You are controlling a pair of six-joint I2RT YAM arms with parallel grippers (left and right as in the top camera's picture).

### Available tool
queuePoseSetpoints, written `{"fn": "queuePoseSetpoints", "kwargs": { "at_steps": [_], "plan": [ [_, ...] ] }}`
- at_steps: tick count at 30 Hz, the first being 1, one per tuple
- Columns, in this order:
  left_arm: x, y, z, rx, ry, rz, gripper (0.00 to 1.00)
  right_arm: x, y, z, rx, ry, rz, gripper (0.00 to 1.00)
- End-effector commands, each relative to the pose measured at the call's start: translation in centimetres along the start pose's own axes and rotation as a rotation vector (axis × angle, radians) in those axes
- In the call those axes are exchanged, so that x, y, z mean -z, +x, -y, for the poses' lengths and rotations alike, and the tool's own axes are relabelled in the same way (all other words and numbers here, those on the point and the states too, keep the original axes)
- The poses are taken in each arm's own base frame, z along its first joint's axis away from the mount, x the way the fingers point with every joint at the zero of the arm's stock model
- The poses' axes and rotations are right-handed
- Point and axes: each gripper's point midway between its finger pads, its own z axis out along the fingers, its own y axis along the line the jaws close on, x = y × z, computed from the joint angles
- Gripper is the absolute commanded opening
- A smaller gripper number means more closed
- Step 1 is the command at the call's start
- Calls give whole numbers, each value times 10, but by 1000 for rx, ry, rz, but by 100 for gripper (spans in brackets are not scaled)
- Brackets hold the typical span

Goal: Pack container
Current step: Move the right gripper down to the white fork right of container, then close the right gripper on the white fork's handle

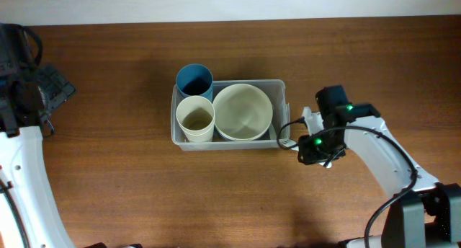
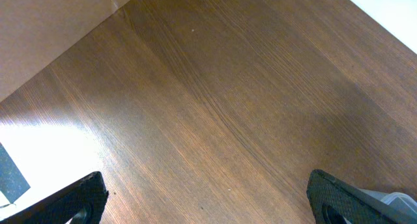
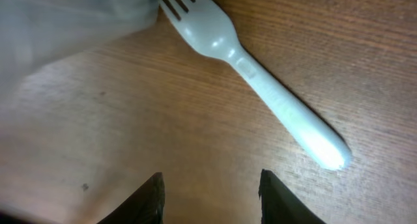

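**Packing of the container: approach to the cutlery.** The clear rectangular container sits at the middle of the table. It holds a cream bowl in its right portion, a cream cup in its near-left corner and a blue cup at its far-left corner. The right gripper hovers low over the wood just beside the container's right end wall, with its fingers parted and grasping nothing. In the right wrist view both fingertips frame bare tabletop. A pale plastic fork lies flat on the table ahead of those fingers and offset to one side. Its tines point toward the blurred translucent corner of the container and its handle trails away on a diagonal. The fork is not between the jaws, and whether its tines touch the container wall cannot be told. The left gripper hangs well apart near the table's far-left edge, likewise spread wide and empty above bare wood. Judged step: reaching for the fork, the one loose item visible outside the container. The next move appears to call for shifting the right gripper so that the jaws straddle the handle crosswise, with the wrist turned to meet its diagonal. The gripper would then need to descend almost to the wood, since the fork lies thin and flat. A grip on the narrow handle seems safer than one on the tines, which lie close to the container.
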Motion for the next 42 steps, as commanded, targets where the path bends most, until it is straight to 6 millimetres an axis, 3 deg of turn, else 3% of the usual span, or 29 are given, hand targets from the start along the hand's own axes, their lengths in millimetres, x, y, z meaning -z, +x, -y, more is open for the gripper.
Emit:
{"fn": "queuePoseSetpoints", "kwargs": {
  "at_steps": [1, 7, 20, 42],
  "plan": [
    [-2, 1, -1, 13, -5, -6, 100, -9, 3, 11, -16, 58, -2, 42],
    [-2, 1, -1, 13, -5, -6, 100, -21, -9, 23, -3, 113, 71, 50],
    [-2, 1, -1, 13, -5, -6, 100, -33, -21, 33, 48, 160, 133, 52],
    [-2, 1, -1, 13, -5, -6, 100, -67, -14, 43, 37, 173, 38, 52]
  ]
}}
